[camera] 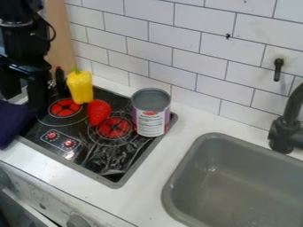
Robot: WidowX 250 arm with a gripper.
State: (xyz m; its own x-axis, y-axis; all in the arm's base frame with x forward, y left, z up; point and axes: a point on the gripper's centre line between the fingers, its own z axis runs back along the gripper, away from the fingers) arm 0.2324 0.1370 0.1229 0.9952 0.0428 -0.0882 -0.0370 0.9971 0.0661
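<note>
Two jaws make up my gripper (pixel 24 103), and they stand spread, with a gap between them, at the left edge of the stove (pixel 109 178). Just below them is the dark blue cloth (pixel 12 123), beside the stove's left edge; whether I touch it, I cannot tell. Behind me, past the stove's back left, stands a light wooden board (pixel 58 26). Close to my right jaw, at the stove's back left, is a slim black thing (pixel 60 76) with a red tip. Next comes the yellow pepper (pixel 81 89), upright at the stove's back, green stem up, near the red left burner (pixel 65 107). The strawberry (pixel 98 113) sits mid-stove, in front of the pepper and beside the right burner (pixel 114 128). Right of that, the open-topped can (pixel 151 117) stands upright at the stove's right edge. White counter (pixel 160 162) runs between stove and grey sink (pixel 177 175), which lies well right of the stove. Farther right are a black wall hook (pixel 278 71) and the black tap (pixel 283 133).
</note>
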